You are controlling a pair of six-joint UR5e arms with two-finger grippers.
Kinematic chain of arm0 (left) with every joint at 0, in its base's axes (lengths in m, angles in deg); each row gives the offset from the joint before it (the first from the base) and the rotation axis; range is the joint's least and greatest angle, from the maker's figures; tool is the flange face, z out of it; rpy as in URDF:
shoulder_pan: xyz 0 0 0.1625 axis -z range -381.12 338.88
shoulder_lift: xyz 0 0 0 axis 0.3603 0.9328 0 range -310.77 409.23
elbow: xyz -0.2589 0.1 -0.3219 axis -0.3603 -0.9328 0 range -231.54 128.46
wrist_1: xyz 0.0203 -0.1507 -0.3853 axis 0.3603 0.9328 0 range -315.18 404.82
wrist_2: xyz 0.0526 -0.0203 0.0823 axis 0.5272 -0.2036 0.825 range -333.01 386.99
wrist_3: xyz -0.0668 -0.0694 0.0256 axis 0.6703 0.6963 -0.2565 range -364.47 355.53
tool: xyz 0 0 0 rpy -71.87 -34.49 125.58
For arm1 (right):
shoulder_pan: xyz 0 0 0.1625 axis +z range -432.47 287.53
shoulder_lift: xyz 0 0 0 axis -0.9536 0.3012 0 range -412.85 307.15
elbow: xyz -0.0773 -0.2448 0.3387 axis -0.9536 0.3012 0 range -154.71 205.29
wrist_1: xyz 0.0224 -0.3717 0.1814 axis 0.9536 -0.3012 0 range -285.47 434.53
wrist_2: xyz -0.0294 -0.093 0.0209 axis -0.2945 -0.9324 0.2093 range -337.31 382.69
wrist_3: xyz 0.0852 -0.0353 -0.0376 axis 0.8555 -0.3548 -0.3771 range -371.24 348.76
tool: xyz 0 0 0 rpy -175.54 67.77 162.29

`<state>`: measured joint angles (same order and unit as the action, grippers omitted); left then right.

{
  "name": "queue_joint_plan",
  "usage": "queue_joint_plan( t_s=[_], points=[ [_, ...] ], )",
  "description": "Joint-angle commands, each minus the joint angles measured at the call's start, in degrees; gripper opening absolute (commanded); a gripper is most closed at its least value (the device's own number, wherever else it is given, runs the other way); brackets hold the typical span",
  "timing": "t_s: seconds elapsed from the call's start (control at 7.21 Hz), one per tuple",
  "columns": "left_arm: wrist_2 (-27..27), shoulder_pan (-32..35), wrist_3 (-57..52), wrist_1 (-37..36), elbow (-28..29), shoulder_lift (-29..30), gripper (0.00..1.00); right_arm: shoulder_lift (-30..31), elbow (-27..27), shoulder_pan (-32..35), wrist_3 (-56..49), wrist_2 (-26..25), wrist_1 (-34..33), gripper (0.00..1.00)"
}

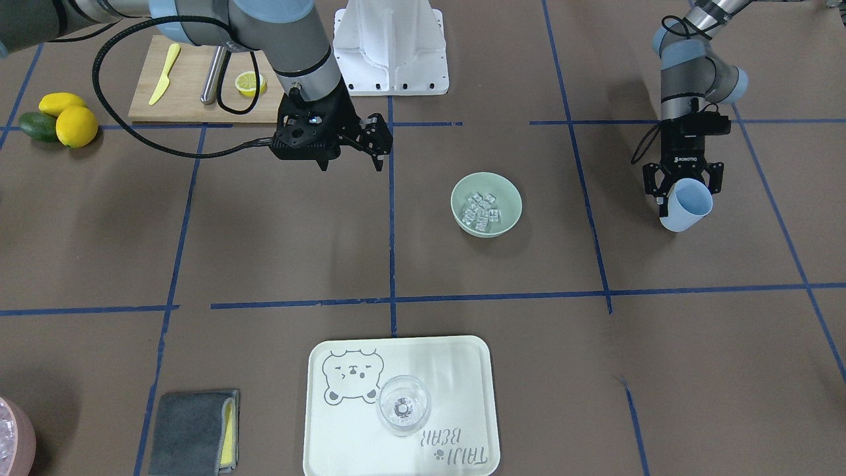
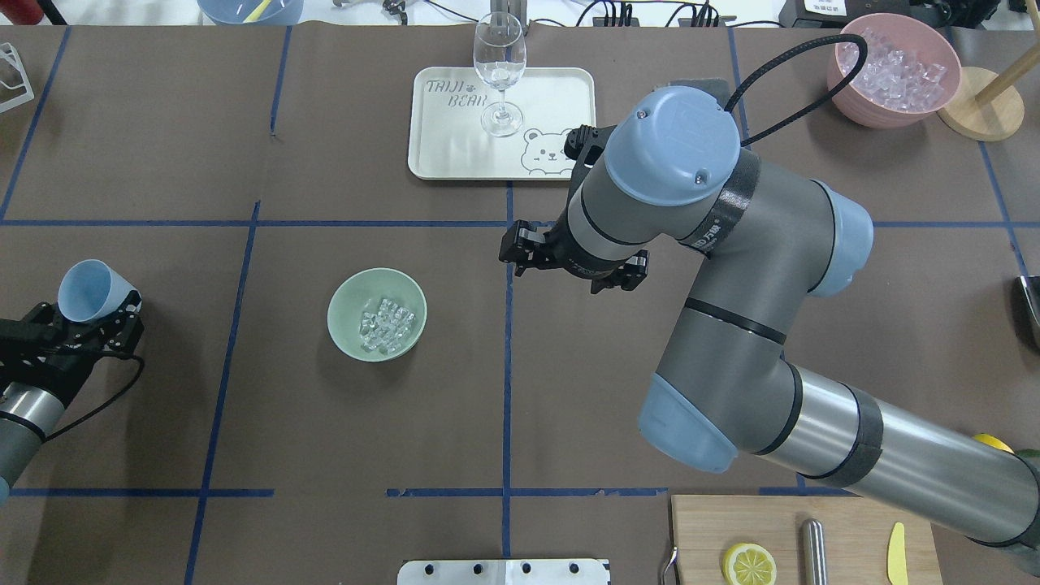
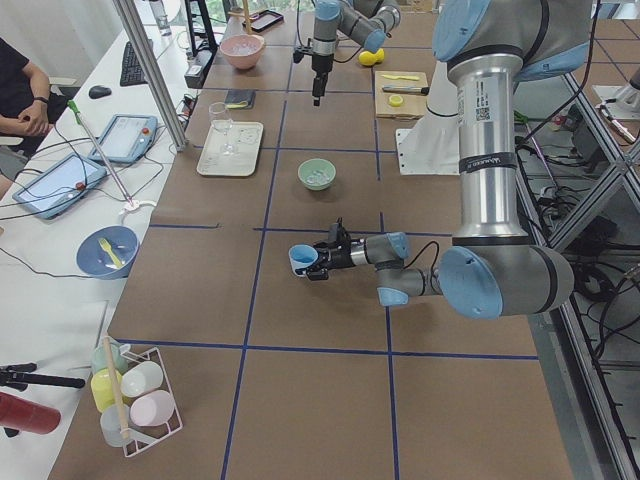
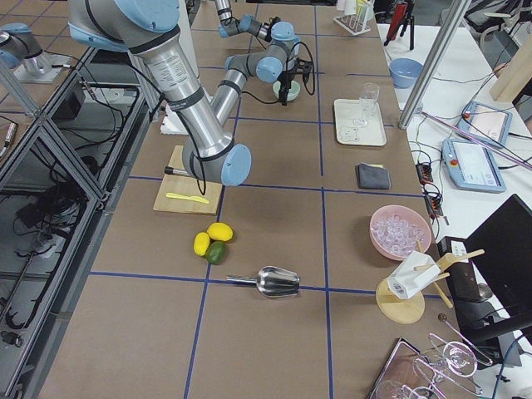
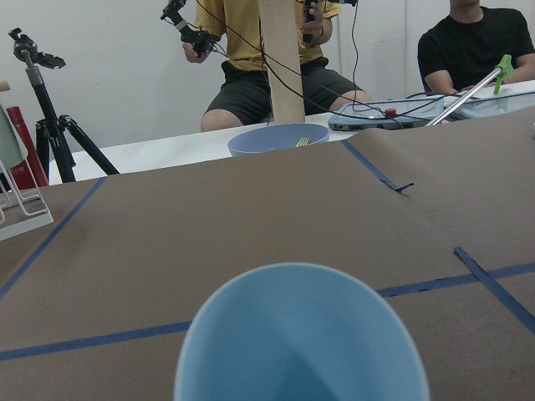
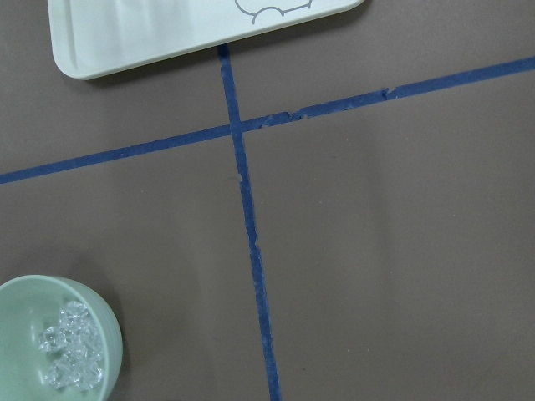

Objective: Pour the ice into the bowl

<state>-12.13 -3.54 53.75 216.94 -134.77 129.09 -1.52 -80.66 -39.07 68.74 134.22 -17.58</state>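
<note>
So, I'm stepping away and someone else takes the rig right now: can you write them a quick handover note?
Left gripper: shut on the upright light blue cup, which looks empty, well apart from the bowl.
Right gripper: open, holding nothing, above the table.
The small clear ice cubes lie in the round pale sage-green bowl.
Done: the pour.
Left: probably only setting the cup down.
</note>
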Motion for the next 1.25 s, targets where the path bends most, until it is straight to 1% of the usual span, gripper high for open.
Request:
queue_joint_plan(
  t_s=[0.0,0.14,0.42,0.55,0.83,1.11],
  points=[
    [-2.08,0.00,0.05,0.40,-0.26,-0.59,0.76,0.00,-0.05,0.00,0.00,0.00,0.00,1.00],
    [-2.61,0.00,0.49,0.50,-0.61,-0.59,1.00,0.00,-0.05,0.00,0.00,0.00,0.00,1.00],
    [-2.71,0.00,0.49,0.50,-0.61,-0.59,1.00,-0.26,-0.05,0.00,0.00,0.00,0.00,1.00],
    [-3.93,0.09,0.49,0.59,-1.40,-0.67,1.00,-0.35,-0.05,0.00,0.09,0.00,0.00,1.00],
    [-4.64,0.26,0.06,0.59,-1.93,-1.29,1.00,-0.53,0.13,-0.18,0.61,0.00,0.00,1.00],
    [-4.73,0.35,0.05,0.59,-3.94,-3.74,1.00,-0.79,0.39,-1.05,1.05,-0.61,0.00,1.00]
  ],
)
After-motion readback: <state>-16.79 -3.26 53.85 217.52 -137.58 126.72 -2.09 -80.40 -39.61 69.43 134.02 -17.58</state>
